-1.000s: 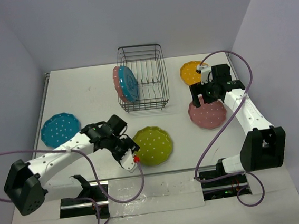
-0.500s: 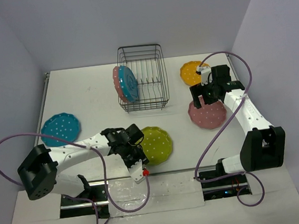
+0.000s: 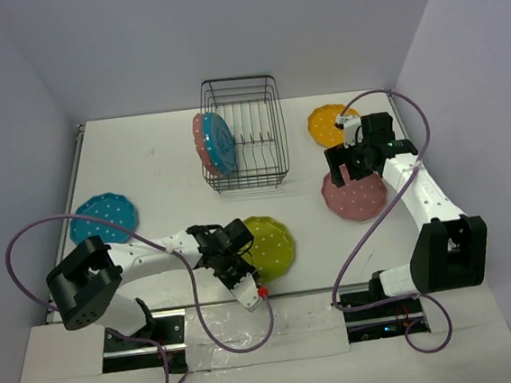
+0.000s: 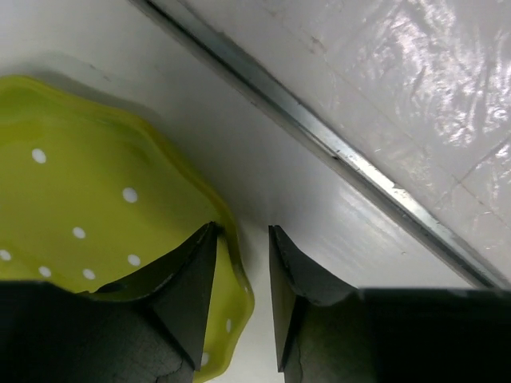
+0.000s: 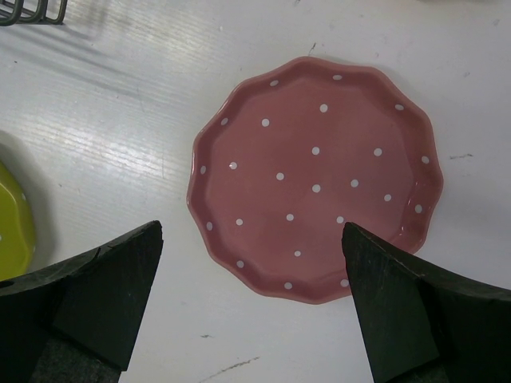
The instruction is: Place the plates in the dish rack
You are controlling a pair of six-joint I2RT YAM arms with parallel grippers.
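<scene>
Left gripper [image 4: 242,233]: jaws straddle near rim of yellow-green plate [image 4: 80,199], gap narrow, not clamped. Plate lies flat on worktop [image 3: 144,166], near metal edge strip [image 4: 319,136], well apart from dish rack [image 3: 243,134]. Right gripper [image 5: 251,227]: jaws spread wide above pink plate [image 5: 315,175], holding nothing.

Risk: shallow pinch on thin scalloped rim slips on lift, so plate tips or skids over edge. Outer finger may jam against worktop.

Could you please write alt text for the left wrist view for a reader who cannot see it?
The left pincer, slightly open, straddles the scalloped rim of the yellow-green plate lying on the white table.
</scene>
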